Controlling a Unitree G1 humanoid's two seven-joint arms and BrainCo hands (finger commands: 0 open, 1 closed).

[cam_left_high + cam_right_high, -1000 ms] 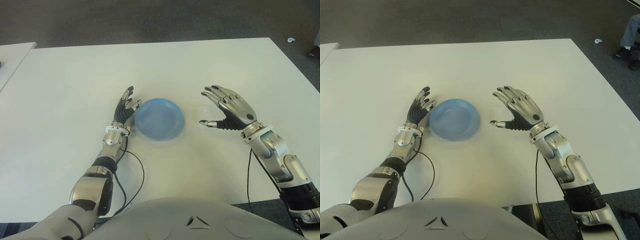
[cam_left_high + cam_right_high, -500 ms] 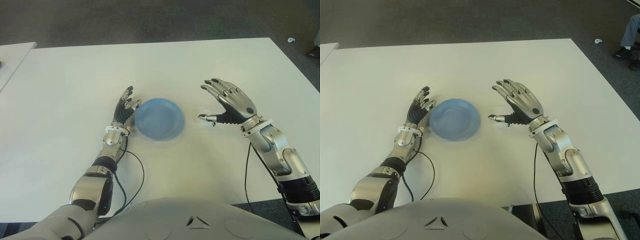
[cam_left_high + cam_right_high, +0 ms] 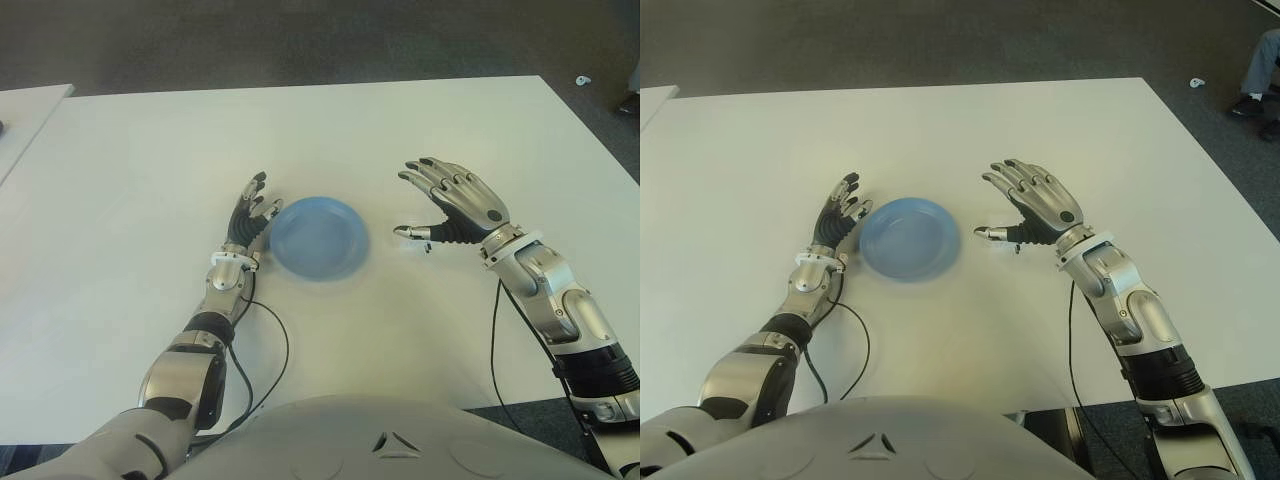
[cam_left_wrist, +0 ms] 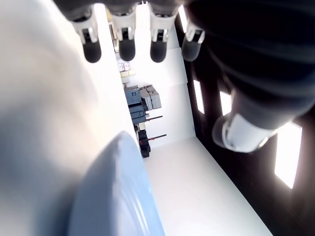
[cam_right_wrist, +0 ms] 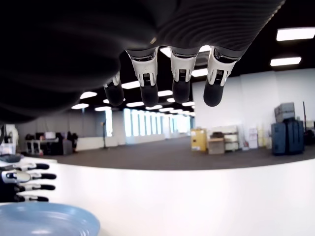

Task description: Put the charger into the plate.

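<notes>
While the left hand (image 3: pixel 248 218) sits exactly where it did a second ago, tucked against the left rim of the blue plate (image 3: pixel 320 237), all the movement belongs to the right hand (image 3: pixel 458 205). It has drifted a touch toward the far edge of the white bench (image 3: pixel 400 130) and a little closer to the plate, and it now hovers palm down between the plate and the bench's right edge. Its fingers (image 5: pixel 148 83) are spread and only gently bent, with the thumb reaching out toward the plate's right rim but well short of touching it. Nothing is in that hand's grasp, as its own wrist view confirms.

Over on the other side, the left fingers (image 4: pixel 127 46) are stretched out straight and loose, holding nothing, their tips pointing toward the far edge, with the plate's rim just beside them.

The plate itself has not budged: it is in the middle of the bench, nearer the near edge than the far one, and its blue bowl shows bare. As for the charger, I cannot make it out against the white surface, so its place cannot be told.
</notes>
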